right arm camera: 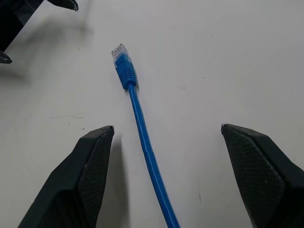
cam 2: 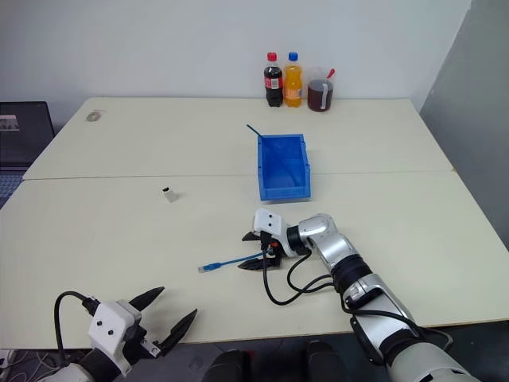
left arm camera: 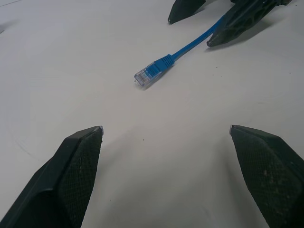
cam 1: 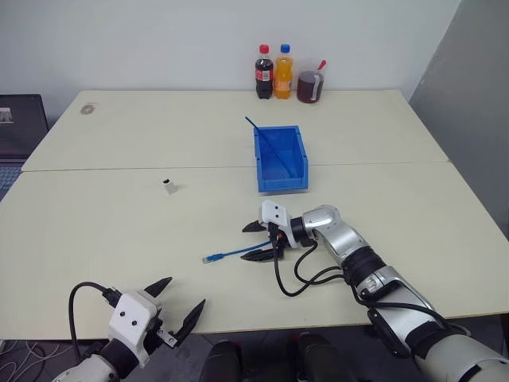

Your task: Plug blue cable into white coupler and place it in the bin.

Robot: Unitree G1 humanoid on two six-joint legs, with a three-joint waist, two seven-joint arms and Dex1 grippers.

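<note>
The blue cable [cam 1: 233, 254] lies flat on the table, its clear plug [left arm camera: 144, 76] pointing towards my left side. My right gripper [cam 1: 243, 244] is open and low over the table, one finger on each side of the cable [right arm camera: 142, 128], which neither finger touches. At the near table edge my left gripper [cam 1: 184, 292] is open and holds nothing, a short way from the plug. The white coupler [cam 1: 169, 187] stands alone on the table, left of the bin [cam 1: 282, 185]. The bin is bright blue and sits beyond my right gripper.
A thin dark-blue strand [cam 1: 254, 126] sticks out of the bin's far left corner. A cola bottle [cam 1: 264, 73], an orange bottle [cam 1: 283, 72] and a jug of dark liquid [cam 1: 310, 86] stand at the far edge. A laptop [cam 1: 20, 127] sits off the table's left.
</note>
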